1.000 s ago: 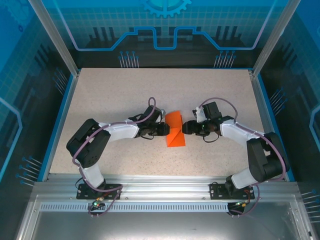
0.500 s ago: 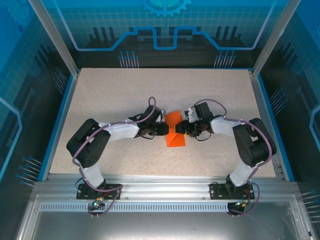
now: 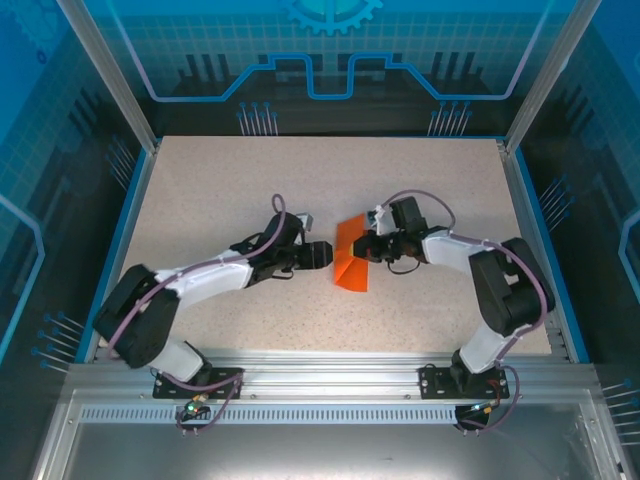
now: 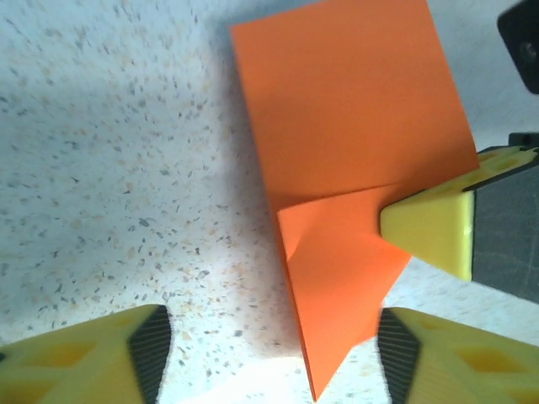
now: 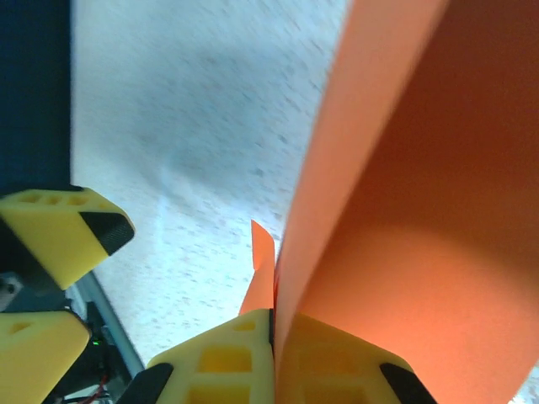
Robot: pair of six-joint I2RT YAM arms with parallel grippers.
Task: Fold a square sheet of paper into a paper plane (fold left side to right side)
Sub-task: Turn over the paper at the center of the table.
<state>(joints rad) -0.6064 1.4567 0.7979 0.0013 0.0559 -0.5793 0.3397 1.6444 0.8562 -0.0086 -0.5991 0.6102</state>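
The orange-red sheet of paper (image 3: 349, 258) lies mid-table, partly folded, with a pointed lower end (image 4: 324, 337) and a broad upper panel (image 4: 354, 101). My right gripper (image 3: 366, 248) is shut on the sheet's right edge and holds that side up off the table. In the right wrist view the paper (image 5: 404, 194) rises steeply from between the closed yellow fingers (image 5: 227, 362). My left gripper (image 3: 324, 254) stands open just left of the sheet. Its fingertips (image 4: 147, 349) straddle the paper's pointed end without touching it.
The speckled table (image 3: 200, 180) has free room on all sides of the paper. A blue raised rim (image 3: 135, 190) borders it, with metal frame posts (image 3: 110, 70) at the back corners. The aluminium base rail (image 3: 320, 375) runs along the near edge.
My right gripper has closed in on the sheet's right edge. My left arm has drawn back to the left, off the sheet.
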